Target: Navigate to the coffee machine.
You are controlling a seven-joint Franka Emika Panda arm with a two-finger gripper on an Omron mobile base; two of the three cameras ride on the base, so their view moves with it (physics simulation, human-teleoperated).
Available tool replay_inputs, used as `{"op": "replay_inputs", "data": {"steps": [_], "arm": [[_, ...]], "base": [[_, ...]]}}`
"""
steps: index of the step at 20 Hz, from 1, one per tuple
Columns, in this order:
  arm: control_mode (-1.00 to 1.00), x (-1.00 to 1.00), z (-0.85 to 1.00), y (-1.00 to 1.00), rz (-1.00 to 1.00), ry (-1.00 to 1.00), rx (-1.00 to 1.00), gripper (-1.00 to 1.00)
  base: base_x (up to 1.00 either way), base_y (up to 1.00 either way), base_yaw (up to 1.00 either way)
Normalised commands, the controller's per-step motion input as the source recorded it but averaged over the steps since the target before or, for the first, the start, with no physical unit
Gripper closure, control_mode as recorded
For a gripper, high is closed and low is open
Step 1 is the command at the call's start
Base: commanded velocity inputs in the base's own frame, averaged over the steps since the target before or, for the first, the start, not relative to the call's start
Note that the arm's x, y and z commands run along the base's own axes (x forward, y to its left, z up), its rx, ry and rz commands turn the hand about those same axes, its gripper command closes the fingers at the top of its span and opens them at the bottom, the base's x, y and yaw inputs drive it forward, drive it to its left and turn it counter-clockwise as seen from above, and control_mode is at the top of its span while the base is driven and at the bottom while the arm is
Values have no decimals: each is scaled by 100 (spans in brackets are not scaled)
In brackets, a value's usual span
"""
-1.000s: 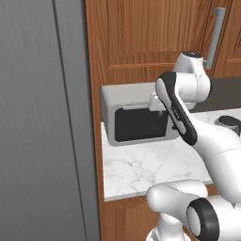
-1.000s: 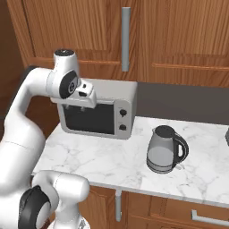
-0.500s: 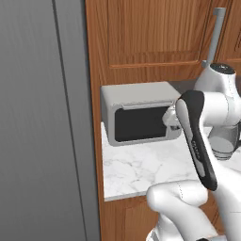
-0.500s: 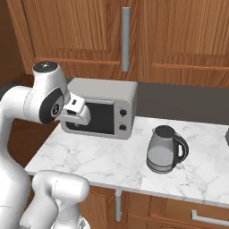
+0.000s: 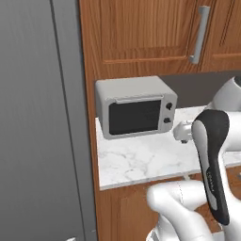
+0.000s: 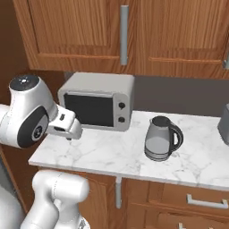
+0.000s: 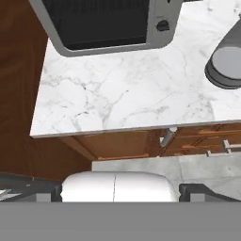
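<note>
A dark grey boxy appliance [image 6: 224, 124], cut off by the right edge of the right base view, stands on the marble counter [image 6: 112, 152]; too little of it shows to confirm it is the coffee machine. My gripper [image 6: 70, 133] hangs at the counter's left front corner, pointing down, in front of the silver toaster oven [image 6: 97, 100]. From the left base view the gripper [image 5: 180, 133] sits just right of the toaster oven [image 5: 135, 108]. In the hand view the gripper [image 7: 115, 190] is open and holds nothing, looking down on the counter edge [image 7: 113, 127].
A glass kettle [image 6: 162, 138] stands mid-counter, right of the toaster oven, and its base [image 7: 226, 63] shows in the hand view. A tall grey fridge panel [image 5: 37, 122] blocks the left. Wooden cabinets [image 6: 134, 31] hang above; drawers [image 6: 192, 201] sit below.
My arm has folded down and back. The hand dropped from in front of the toaster oven's window to the counter's front edge. The scene has hardly shifted.
</note>
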Motion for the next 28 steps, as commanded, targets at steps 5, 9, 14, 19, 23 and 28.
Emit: {"op": "replay_inputs", "data": {"steps": [5, 9, 14, 19, 23, 28], "arm": [[100, 0, 0, 0, 0, 0, 0, -100], [100, 0, 0, 0, 0, 0, 0, -100], [100, 0, 0, 0, 0, 0, 0, -100], [100, 0, 0, 0, 0, 0, 0, -100], [100, 0, 0, 0, 0, 0, 0, -100], [100, 0, 0, 0, 0, 0, 0, -100]], "base": [[-83, -46, -64], [-40, 0, -95], [-21, 0, -100], [-17, 0, -100], [-16, 0, -100], [-3, 0, -93]]}}
